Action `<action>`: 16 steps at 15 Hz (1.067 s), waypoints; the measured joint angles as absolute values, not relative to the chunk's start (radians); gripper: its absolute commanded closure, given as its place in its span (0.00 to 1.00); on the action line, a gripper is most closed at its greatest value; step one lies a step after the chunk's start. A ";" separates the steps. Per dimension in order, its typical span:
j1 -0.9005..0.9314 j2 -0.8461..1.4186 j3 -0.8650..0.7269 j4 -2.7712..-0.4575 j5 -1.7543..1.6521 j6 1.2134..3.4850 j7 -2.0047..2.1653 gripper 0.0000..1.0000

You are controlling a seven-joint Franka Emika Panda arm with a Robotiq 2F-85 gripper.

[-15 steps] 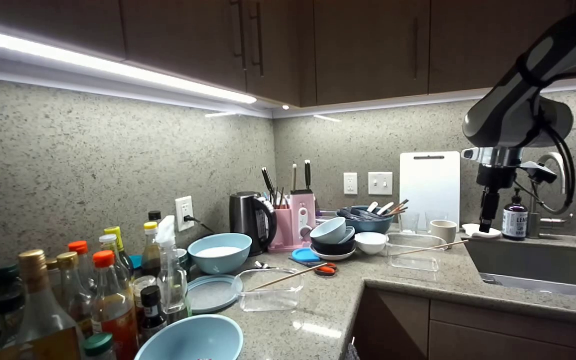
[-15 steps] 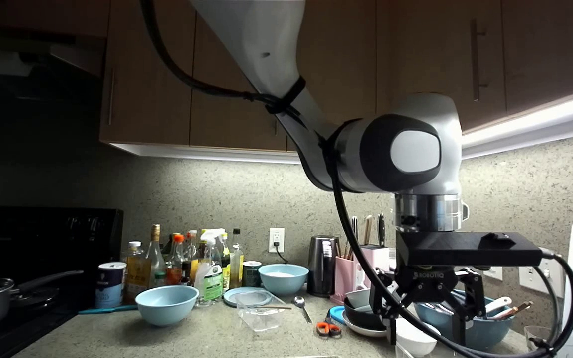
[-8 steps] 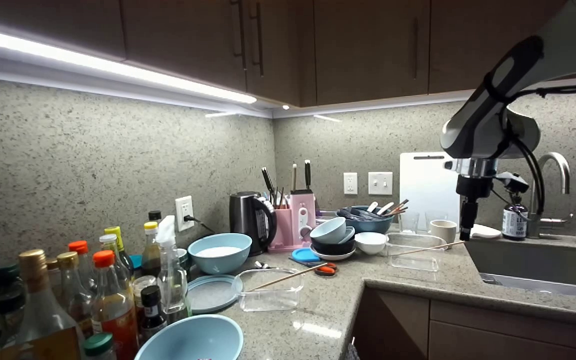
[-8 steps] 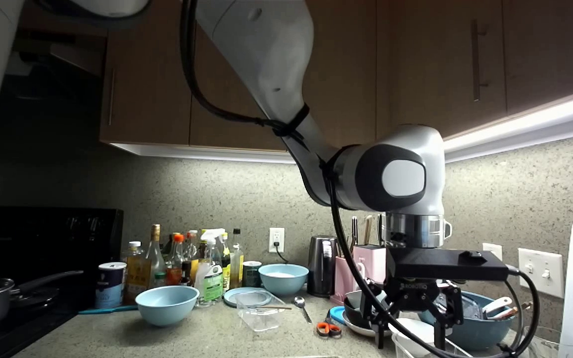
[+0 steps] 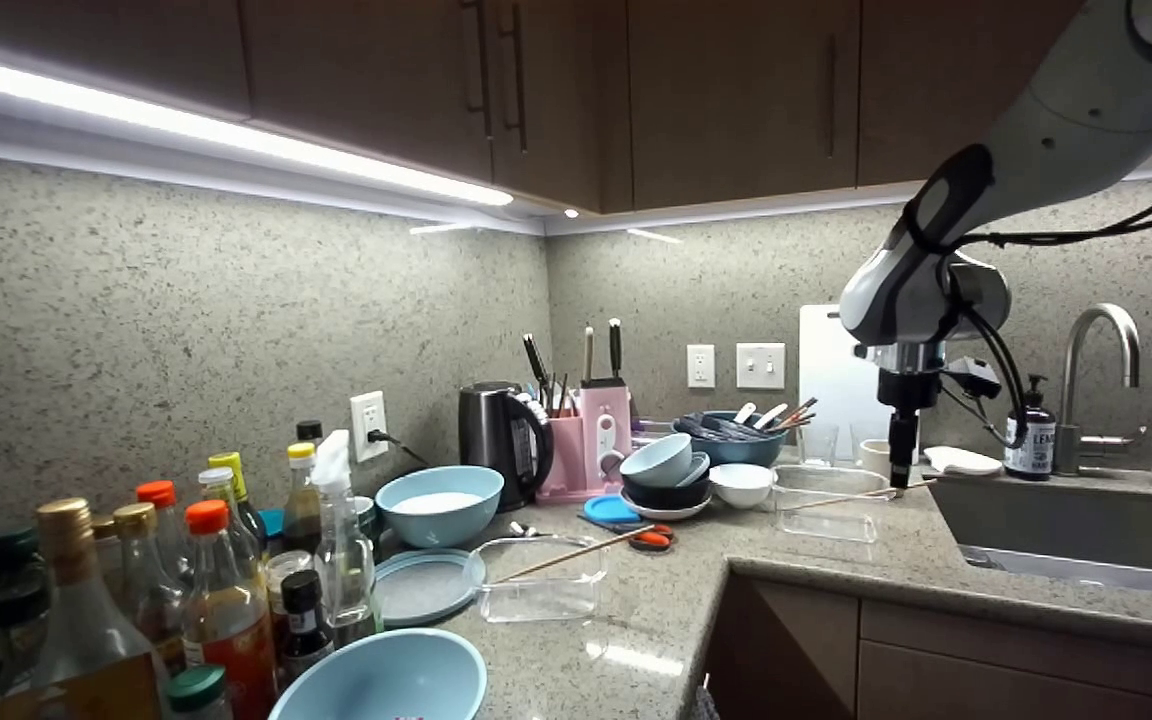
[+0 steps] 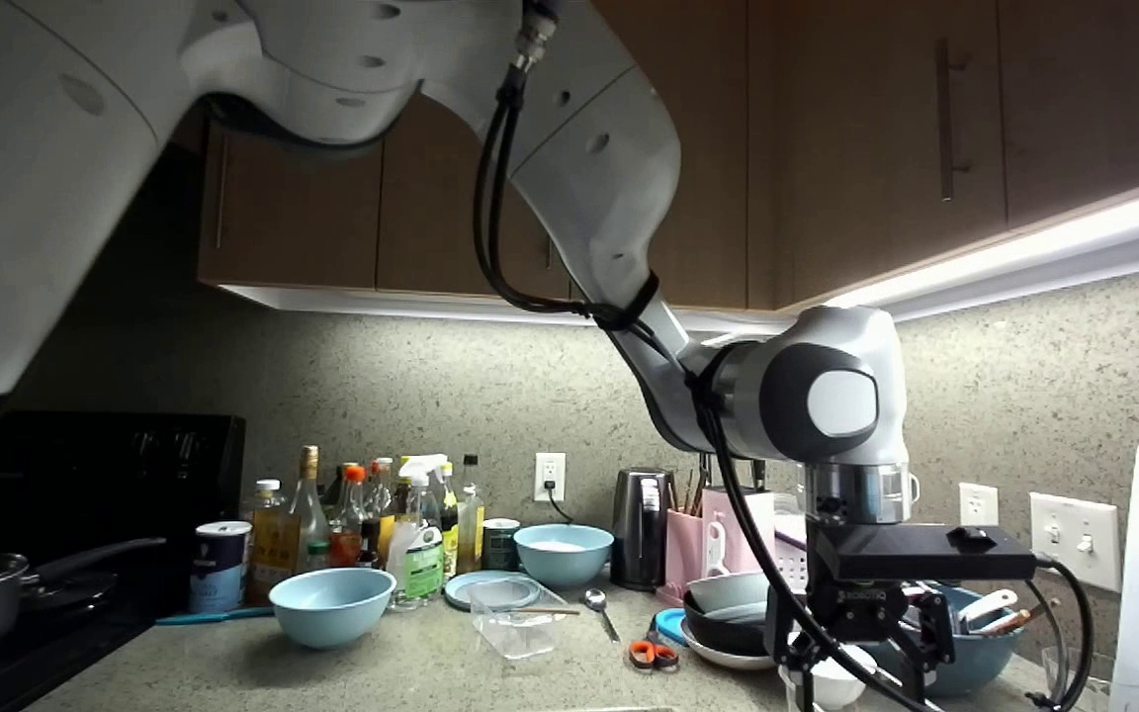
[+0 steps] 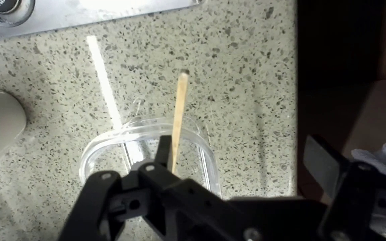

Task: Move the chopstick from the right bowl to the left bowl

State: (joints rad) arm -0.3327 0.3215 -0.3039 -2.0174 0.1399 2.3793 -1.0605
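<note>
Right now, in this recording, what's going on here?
A robot arm reaches over a kitchen counter. Its end effector is open close to a chopstick, gripping nothing; whether they touch, I can't tell. That chopstick sticks out of the right clear container, by the sink. In an exterior view, the left clear container holds another chopstick.

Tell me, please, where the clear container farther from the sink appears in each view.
In an exterior view: clear container below centre, slightly left.
In an exterior view: clear container low, slightly left of centre.
Wrist view: absent; the other container, nearer the sink, shows instead.
Shared landmark: the gripper, in all three.
</note>
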 measured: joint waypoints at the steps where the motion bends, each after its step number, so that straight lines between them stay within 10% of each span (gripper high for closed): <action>1: -0.347 0.349 -0.294 -1.988 0.130 2.371 -1.062 0.00; 6: -0.395 0.447 -0.265 -1.872 0.054 2.308 -1.062 0.00; 8: -0.408 0.470 -0.259 -1.843 0.034 2.279 -1.062 0.27; 16: -0.433 0.510 -0.246 -1.790 0.007 2.226 -1.062 0.80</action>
State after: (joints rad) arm -0.4326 0.5096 -0.2464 -1.7905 0.0073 2.2262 -1.0623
